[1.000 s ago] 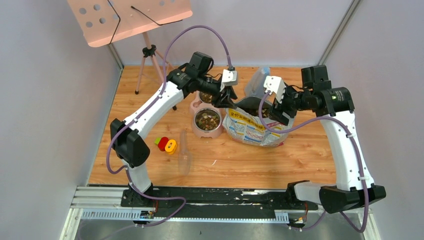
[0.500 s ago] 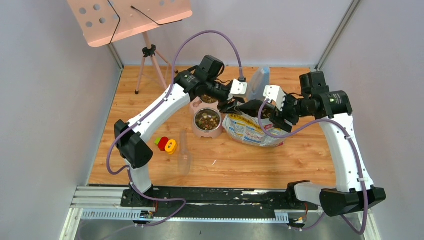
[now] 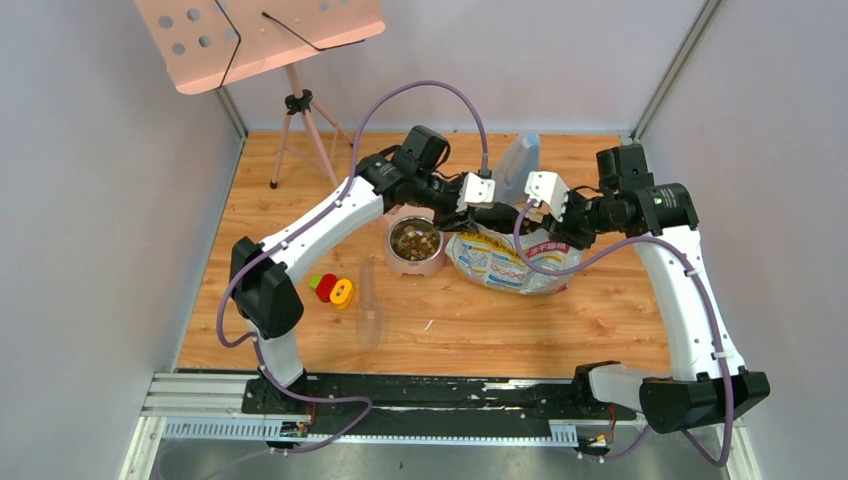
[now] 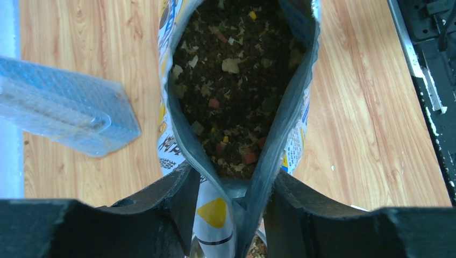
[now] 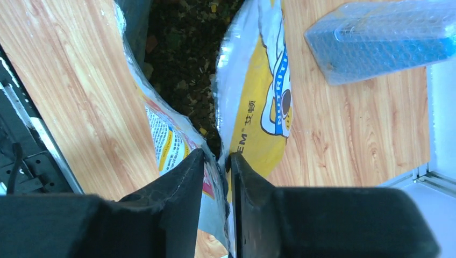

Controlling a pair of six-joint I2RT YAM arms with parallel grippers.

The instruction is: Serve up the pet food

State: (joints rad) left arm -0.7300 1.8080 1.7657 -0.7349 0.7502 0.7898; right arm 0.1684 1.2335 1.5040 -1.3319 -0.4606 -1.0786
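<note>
Pet food [image 4: 231, 97]: likely loose, light, free-pouring kibble inside soft, crinkly printed bag [image 3: 500, 268] right of pink bowl [image 3: 400, 265], also filled; best handled by bag rim. Right gripper [image 5: 216, 156] clamped on rim; left gripper [image 4: 234, 177] astride opposite rim, clamping unclear. Bubble-wrapped box [image 4: 64, 107] crowding far side; near counter [image 3: 520, 330] open.

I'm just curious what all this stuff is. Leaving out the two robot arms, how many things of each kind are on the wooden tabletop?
Food bag: 1
Pink feeding dish: 1
Red-and-yellow toy: 1
Clear plastic scoop: 1
Blue wrapped pack: 1
Music stand: 1
Total: 6
</note>
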